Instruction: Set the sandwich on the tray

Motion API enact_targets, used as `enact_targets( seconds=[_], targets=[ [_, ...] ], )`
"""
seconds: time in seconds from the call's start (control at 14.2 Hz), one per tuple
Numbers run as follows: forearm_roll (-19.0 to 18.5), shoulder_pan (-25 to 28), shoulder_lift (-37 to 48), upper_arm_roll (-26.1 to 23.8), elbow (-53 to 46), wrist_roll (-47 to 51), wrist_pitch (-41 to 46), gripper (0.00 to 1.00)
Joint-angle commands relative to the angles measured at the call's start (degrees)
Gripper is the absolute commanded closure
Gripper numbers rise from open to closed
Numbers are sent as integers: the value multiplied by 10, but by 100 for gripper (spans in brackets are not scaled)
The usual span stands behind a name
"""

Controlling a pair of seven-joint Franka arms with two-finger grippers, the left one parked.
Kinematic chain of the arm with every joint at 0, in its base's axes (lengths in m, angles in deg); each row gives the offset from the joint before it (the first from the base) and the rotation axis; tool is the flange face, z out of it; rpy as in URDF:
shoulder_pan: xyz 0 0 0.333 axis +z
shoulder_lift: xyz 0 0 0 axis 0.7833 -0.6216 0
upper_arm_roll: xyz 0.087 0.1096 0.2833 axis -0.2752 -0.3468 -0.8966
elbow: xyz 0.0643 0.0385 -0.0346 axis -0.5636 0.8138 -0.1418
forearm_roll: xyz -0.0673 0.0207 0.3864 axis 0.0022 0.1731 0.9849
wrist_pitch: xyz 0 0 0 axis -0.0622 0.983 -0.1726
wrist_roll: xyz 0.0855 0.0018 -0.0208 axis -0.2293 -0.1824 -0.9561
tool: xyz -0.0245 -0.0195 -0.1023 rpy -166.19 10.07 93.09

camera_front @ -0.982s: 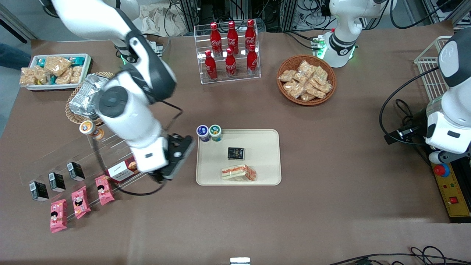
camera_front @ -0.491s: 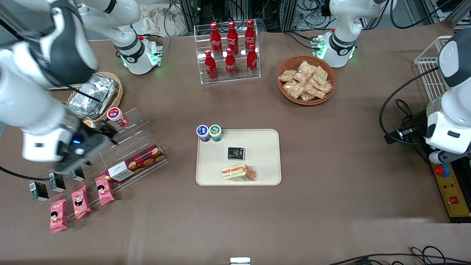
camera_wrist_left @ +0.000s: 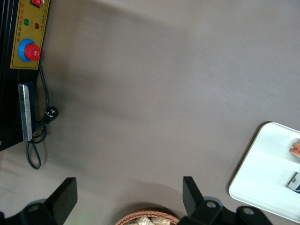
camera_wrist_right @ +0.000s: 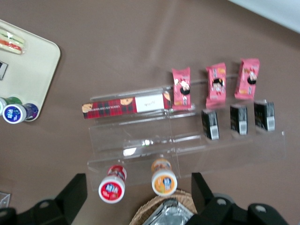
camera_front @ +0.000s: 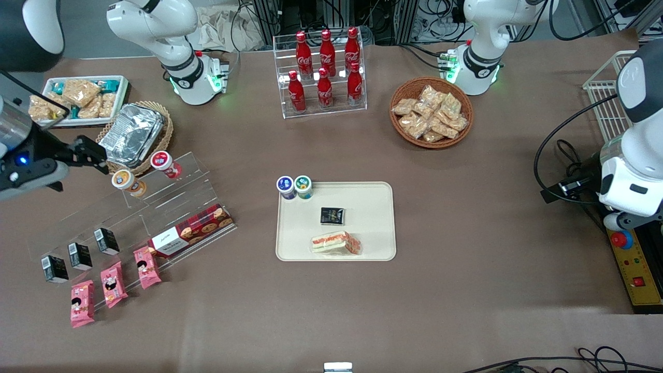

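Note:
The sandwich [camera_front: 335,242], a clear-wrapped wedge with red-orange and white filling, lies on the cream tray [camera_front: 373,207] near the rim closest to the front camera. It also shows in the right wrist view [camera_wrist_right: 11,40] on the tray [camera_wrist_right: 35,70], and its edge shows in the left wrist view [camera_wrist_left: 296,147] on the tray [camera_wrist_left: 262,173]. My right gripper [camera_front: 96,154] is open and empty. It hangs high above the acrylic shelf, far from the tray, toward the working arm's end. In the right wrist view the gripper [camera_wrist_right: 138,197] is over two small cups.
A black box [camera_front: 332,215] lies on the tray and two small cups [camera_front: 294,187] stand at its corner. An acrylic shelf [camera_front: 176,191] holds a cookie box, cups, black cartons and pink packets. A foil container in a basket [camera_front: 132,134], a cola rack [camera_front: 323,70] and a snack basket [camera_front: 431,112] stand farther back.
My right arm has swung up and away from beside the tray toward the working arm's end of the table, uncovering the shelf. The sandwich has stayed on the tray.

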Motion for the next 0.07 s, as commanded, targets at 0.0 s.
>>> enact_targets(
  seconds=[0.0],
  targets=[
    [-2,2,16,24,21,16,11,1]
  ],
)
